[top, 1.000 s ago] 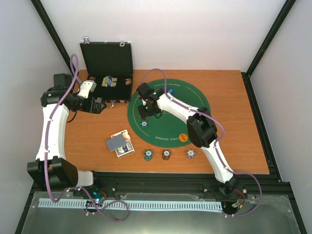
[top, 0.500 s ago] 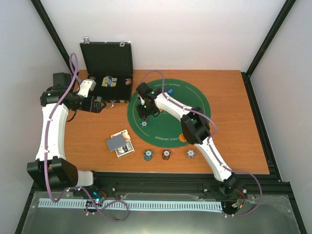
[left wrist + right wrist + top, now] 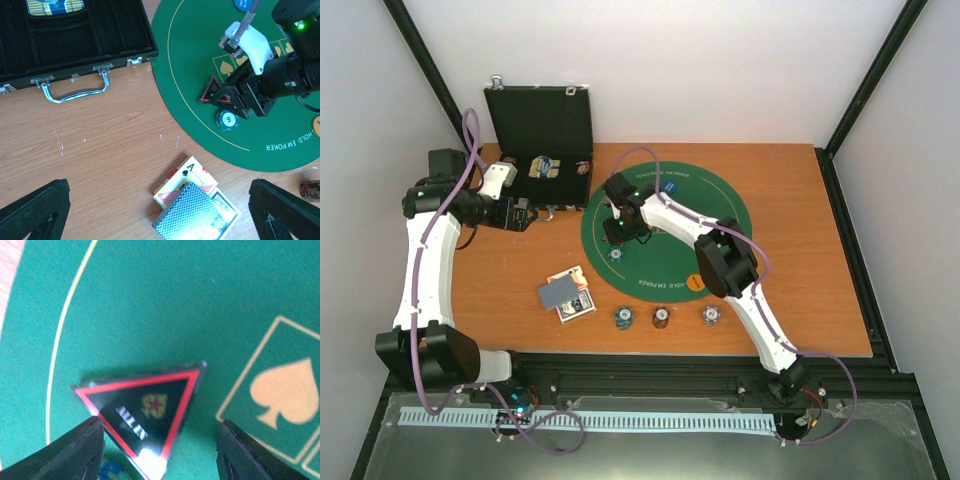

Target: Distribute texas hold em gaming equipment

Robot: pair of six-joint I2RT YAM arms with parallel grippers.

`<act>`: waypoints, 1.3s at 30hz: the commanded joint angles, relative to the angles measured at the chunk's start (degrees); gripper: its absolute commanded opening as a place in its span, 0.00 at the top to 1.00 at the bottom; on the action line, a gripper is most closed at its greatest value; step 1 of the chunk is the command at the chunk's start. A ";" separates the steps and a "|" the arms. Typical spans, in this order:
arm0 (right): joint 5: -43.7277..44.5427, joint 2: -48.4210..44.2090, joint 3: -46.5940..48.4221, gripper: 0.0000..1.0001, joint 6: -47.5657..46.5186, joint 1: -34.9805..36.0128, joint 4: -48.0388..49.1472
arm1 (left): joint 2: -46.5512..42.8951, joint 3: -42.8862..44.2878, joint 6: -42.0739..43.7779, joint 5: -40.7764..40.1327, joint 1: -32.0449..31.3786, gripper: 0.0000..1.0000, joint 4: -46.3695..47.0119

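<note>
A dark red-edged triangular token [image 3: 145, 407] lies flat on the green poker mat [image 3: 720, 215]. My right gripper [image 3: 160, 440] is open just above it, a finger on each side; it also shows in the top view [image 3: 616, 232]. A blue striped chip [image 3: 227, 120] lies next to the token [image 3: 214, 91]. The grey-blue-backed playing cards [image 3: 565, 294] lie on the wood, also in the left wrist view [image 3: 197, 207]. My left gripper [image 3: 159, 187] is open and empty, high above the table by the case [image 3: 525, 215]. Three chip stacks [image 3: 661, 317] stand near the front edge.
The black hinged case [image 3: 542, 130] stands open at the back left, with items inside. An orange disc [image 3: 692, 283] and a blue disc [image 3: 670, 187] lie on the mat. Bare wood stretches to the right of the mat.
My right arm's elbow swung left and back a little, while its gripper stayed over the token. The left arm has not moved.
</note>
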 commanded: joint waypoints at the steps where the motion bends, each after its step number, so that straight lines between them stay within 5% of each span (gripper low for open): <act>1: 3.48 -3.60 -5.74 0.39 -0.40 0.21 -0.88 | -0.13 2.20 0.63 0.61 0.32 0.00 -0.16; 5: 4.82 -3.34 -6.11 0.43 -0.50 0.30 -1.09 | -0.12 2.29 0.51 0.64 0.37 0.00 -0.15; 12: 5.01 -0.62 -2.51 0.66 -0.01 0.92 -1.28 | -0.24 1.99 0.87 -0.30 0.31 0.00 0.10; 26: 6.71 6.90 11.46 0.69 3.76 2.18 -1.11 | -0.07 2.13 1.04 -0.46 0.33 0.00 -0.04; 33: 8.17 1.24 8.45 0.52 2.08 2.21 -0.92 | -0.42 2.20 1.12 -0.05 0.39 0.00 -1.20; 39: 11.45 -8.32 5.32 0.28 0.77 2.96 -1.57 | -0.50 2.57 0.20 -0.28 0.40 0.00 -2.15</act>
